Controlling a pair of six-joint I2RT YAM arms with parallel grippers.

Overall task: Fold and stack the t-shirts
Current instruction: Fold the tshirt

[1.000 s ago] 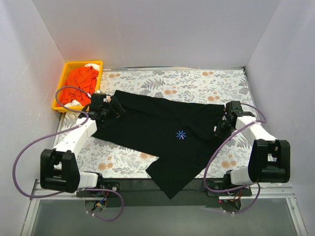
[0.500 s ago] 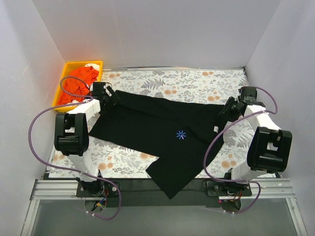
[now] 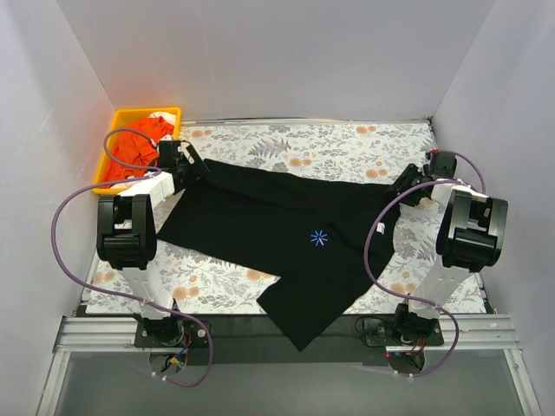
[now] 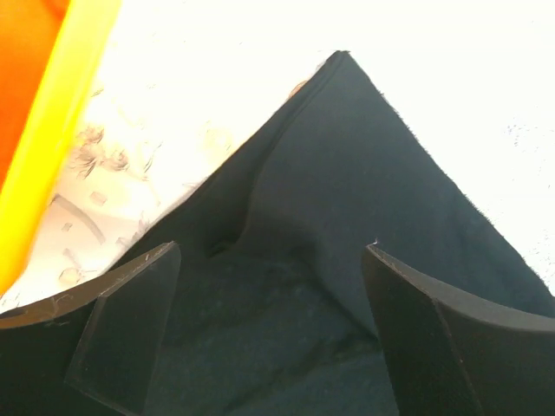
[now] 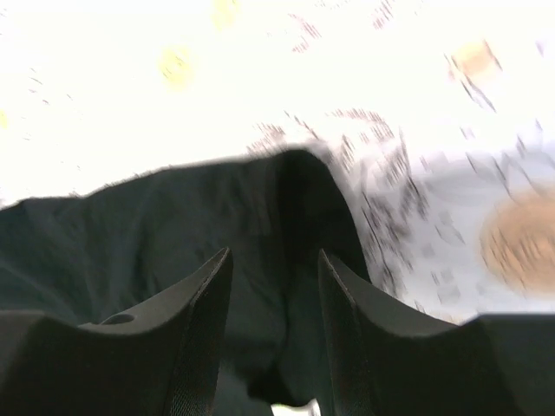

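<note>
A large black t-shirt (image 3: pixel 277 225) with a small blue starburst print (image 3: pixel 319 237) lies spread flat on the floral table. My left gripper (image 3: pixel 194 165) hovers over the shirt's far left corner (image 4: pixel 338 147), fingers wide open and nothing between them (image 4: pixel 269 256). On the other side, my right gripper (image 3: pixel 408 187) is above the shirt's right edge. Its fingers stand apart over the dark cloth (image 5: pixel 275 256), gripping nothing. A white label (image 5: pixel 290 407) peeks out at the bottom of the right wrist view.
A yellow tray (image 3: pixel 120 123) holding crumpled orange cloth (image 3: pixel 143 139) and a bit of white cloth stands at the far left, just beside my left gripper; its rim (image 4: pixel 61 130) shows in the left wrist view. White walls close in the table. The shirt's near corner hangs over the front edge.
The right gripper has opened, let go of the shirt's right edge and moved toward the far side of the table. The left gripper has drawn toward the far left corner. Both arms reach farther forward.
</note>
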